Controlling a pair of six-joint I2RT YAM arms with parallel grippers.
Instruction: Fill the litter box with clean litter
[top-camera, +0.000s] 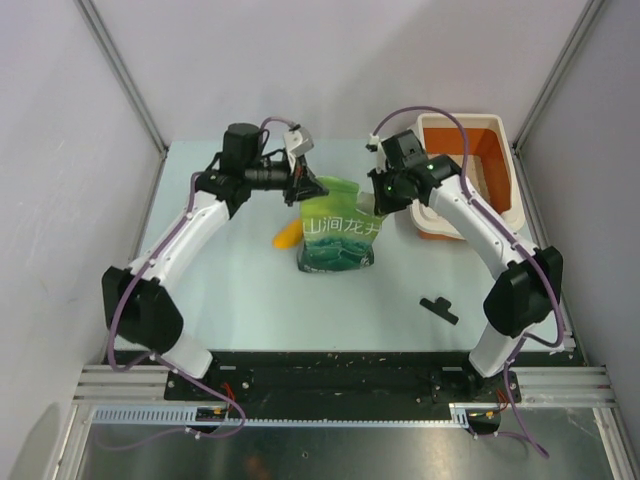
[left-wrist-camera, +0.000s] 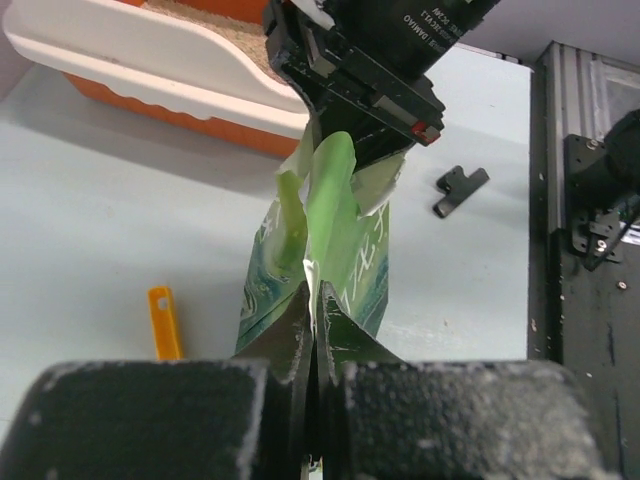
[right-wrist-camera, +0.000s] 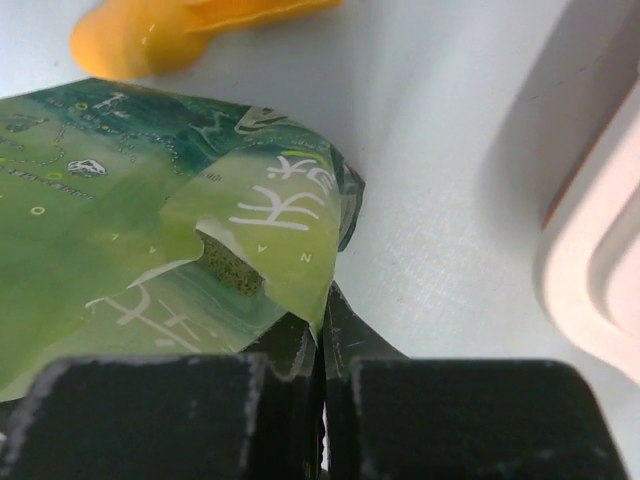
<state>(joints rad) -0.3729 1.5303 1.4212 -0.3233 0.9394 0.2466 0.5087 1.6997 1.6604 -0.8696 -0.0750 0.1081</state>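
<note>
The litter box, orange with a wide white rim, stands at the back right of the table. Some pale clean litter lies inside it. A green printed bag stands upright in the middle, held between both arms. My left gripper is shut on the bag's top edge on its left side. My right gripper is shut on the opposite top corner of the bag, right beside the litter box rim. The top of the bag is pulled a little open between the two grips.
A yellow-orange scoop lies on the table just left of the bag, partly behind it. A small black clip lies near the right arm's base. Grey walls and metal posts enclose the table.
</note>
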